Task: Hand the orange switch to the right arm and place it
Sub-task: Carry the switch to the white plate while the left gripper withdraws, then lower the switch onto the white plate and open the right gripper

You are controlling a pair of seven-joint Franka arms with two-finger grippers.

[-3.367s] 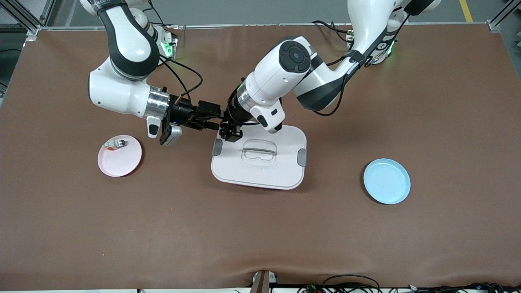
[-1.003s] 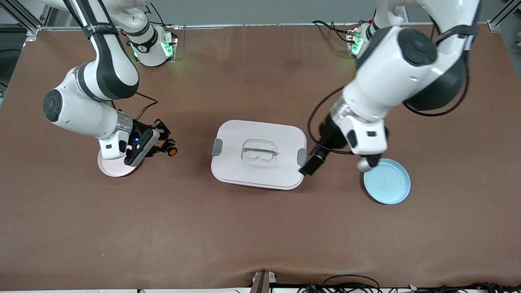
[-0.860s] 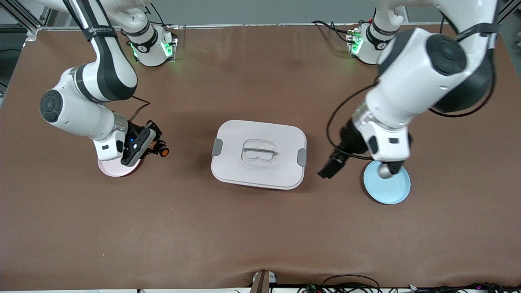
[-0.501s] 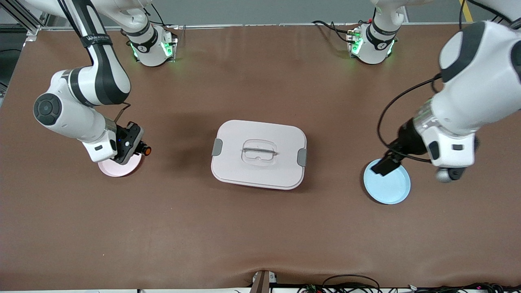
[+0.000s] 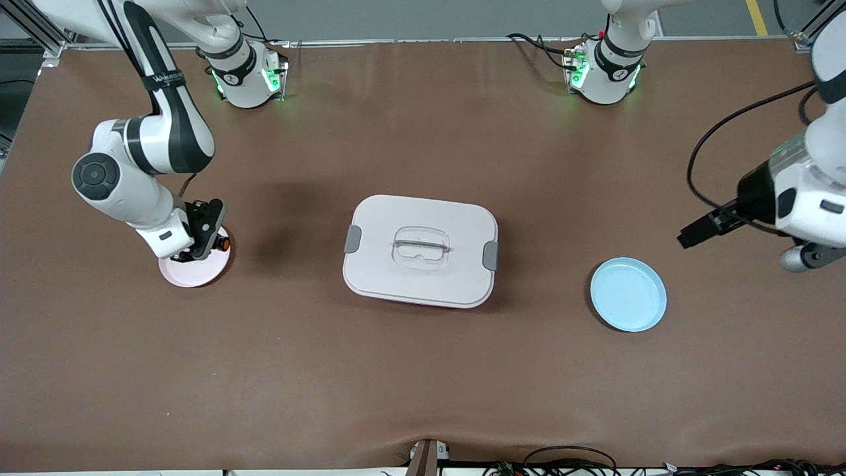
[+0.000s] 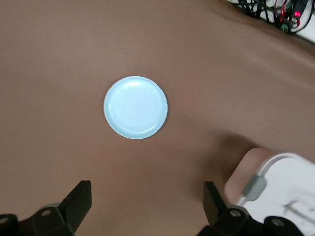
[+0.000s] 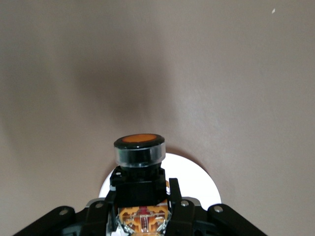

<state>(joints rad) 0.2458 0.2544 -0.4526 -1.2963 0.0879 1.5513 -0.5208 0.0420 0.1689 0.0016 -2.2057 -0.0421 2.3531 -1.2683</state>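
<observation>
The orange switch (image 5: 225, 244) has a black body and a round orange face (image 7: 139, 139). My right gripper (image 5: 213, 242) is shut on its body and holds it over the edge of the pink plate (image 5: 193, 272). In the right wrist view the switch (image 7: 139, 153) sticks out past the gripper (image 7: 141, 196), with the pink plate (image 7: 203, 181) beneath it. My left gripper (image 5: 689, 237) is open and holds nothing. It hangs over bare table toward the left arm's end. In the left wrist view its fingers (image 6: 78, 201) stand wide apart.
A white lidded box (image 5: 420, 251) with grey clips sits mid-table, and one corner of it (image 6: 278, 173) shows in the left wrist view. An empty blue plate (image 5: 628, 294) (image 6: 135, 107) lies toward the left arm's end. Both arm bases stand along the table edge farthest from the front camera.
My right gripper has carried the switch from beside the pink plate to over its edge. My left arm has swung away from the box, past the blue plate, toward its end of the table.
</observation>
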